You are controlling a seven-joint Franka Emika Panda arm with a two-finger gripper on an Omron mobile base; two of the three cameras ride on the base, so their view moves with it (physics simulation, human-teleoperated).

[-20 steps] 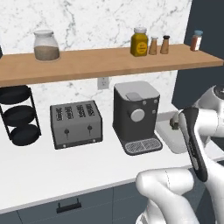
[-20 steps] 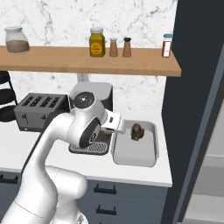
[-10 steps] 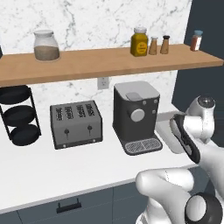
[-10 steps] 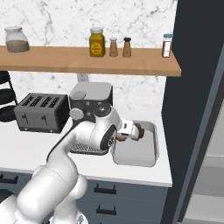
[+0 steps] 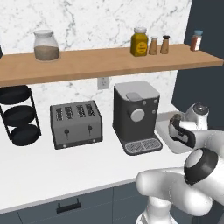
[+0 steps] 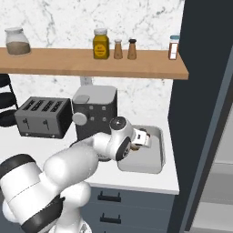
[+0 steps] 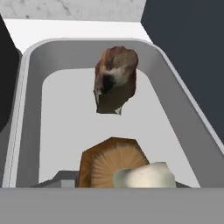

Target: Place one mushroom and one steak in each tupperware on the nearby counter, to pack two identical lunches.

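A pale grey tupperware sits on the white counter right of the coffee machine. A brown steak lies inside the tub at its far end. My gripper hangs just above the tub's near end, shut on a mushroom with a brown gilled cap and pale stem. In the left base view the gripper sits over the tupperware with the mushroom at its tip. The fingertips are mostly hidden behind the mushroom.
A black-and-grey coffee machine stands right against the tub's left side. Further left are a toaster and a black tiered rack. A wooden shelf with jars runs overhead. A tall dark cabinet bounds the counter on the right.
The arm has swung forward and the hand has turned down over the tupperware, carrying the mushroom to just above its near end. The steak has stayed put.
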